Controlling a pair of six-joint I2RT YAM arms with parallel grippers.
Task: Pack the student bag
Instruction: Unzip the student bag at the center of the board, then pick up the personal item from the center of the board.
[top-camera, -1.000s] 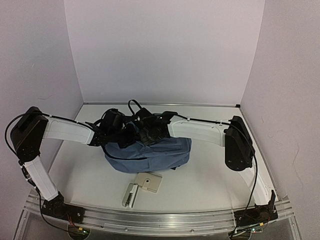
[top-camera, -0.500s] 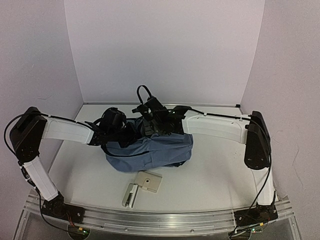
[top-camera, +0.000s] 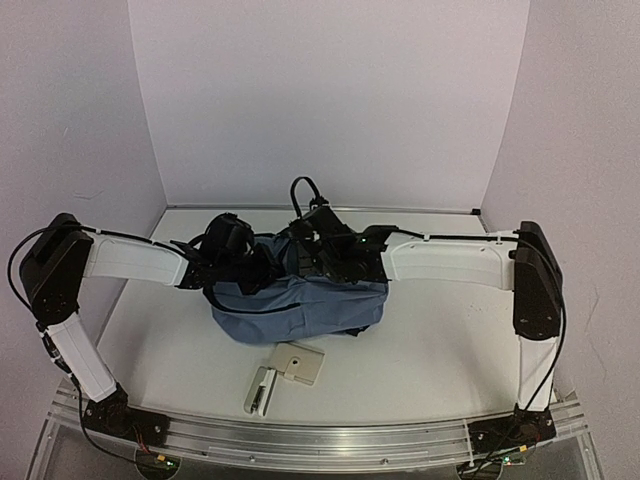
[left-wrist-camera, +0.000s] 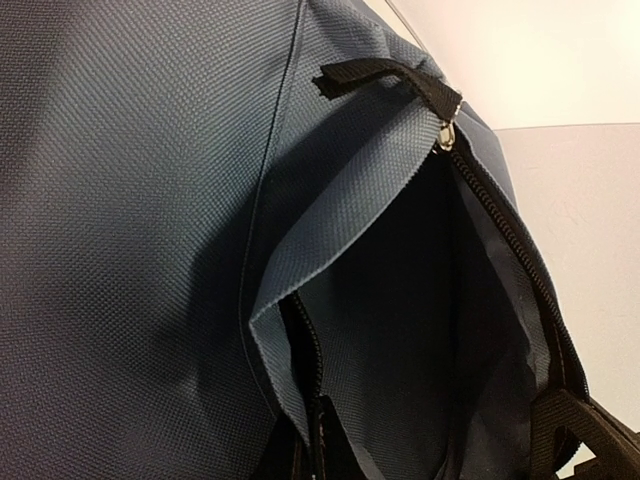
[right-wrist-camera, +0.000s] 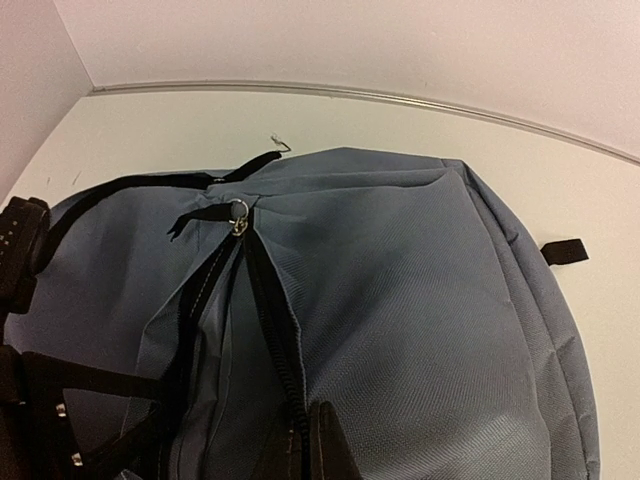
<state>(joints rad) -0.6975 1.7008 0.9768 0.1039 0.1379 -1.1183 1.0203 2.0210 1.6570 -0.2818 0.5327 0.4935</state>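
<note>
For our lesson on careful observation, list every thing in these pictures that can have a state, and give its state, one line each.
Student bag: lying on the table, zip open.
Zip pull: at the closed end of the zip.
Left jaws: shut on the bag's opening edge.
Right jaws: shut on the bag's zip edge.
Pale flat item: on the table before the bag, unpacked.

L pincer closed, R pincer closed, arms extended inward
</note>
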